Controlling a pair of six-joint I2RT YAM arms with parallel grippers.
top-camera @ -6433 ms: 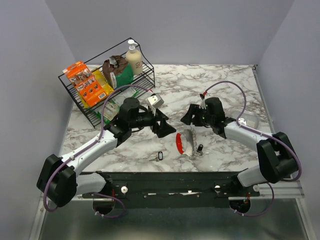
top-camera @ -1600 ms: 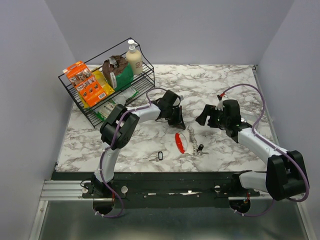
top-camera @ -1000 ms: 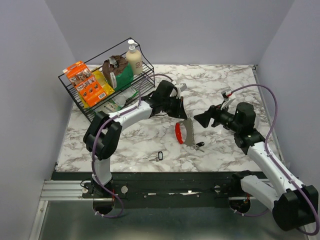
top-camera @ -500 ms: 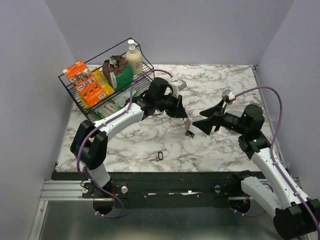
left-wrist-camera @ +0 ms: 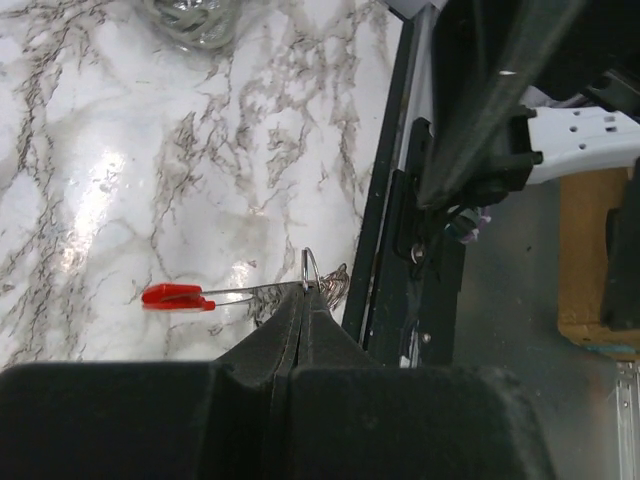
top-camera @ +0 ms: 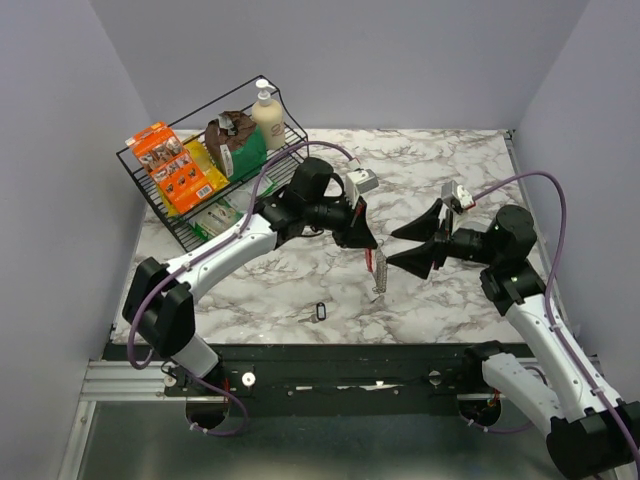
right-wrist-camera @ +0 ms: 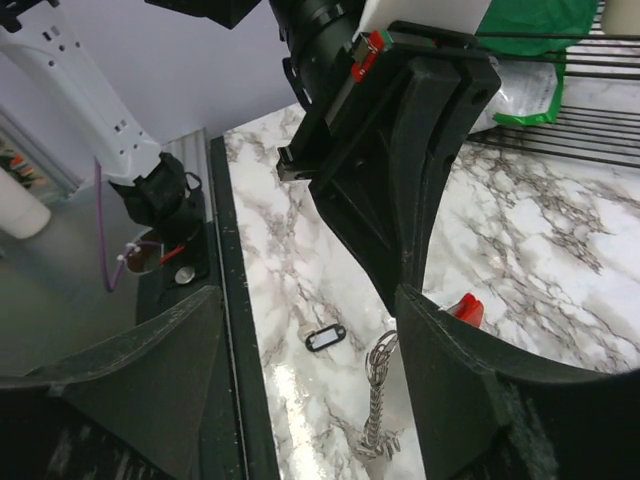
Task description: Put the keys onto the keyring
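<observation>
- Lifted since a second ago — the red-clipped, silvery-chained keyring [top-camera: 379,272] dangles from the left gripper [top-camera: 364,240], pinched tight.
- Wide-spread right gripper [top-camera: 390,250] (empty) just beside it.

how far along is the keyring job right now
Done: the left tool is shut on the keyring, holding it up. In hand: the open right tool faces its dangling chain. Left: one key lies loose on the table; the other isn't visible.
</observation>
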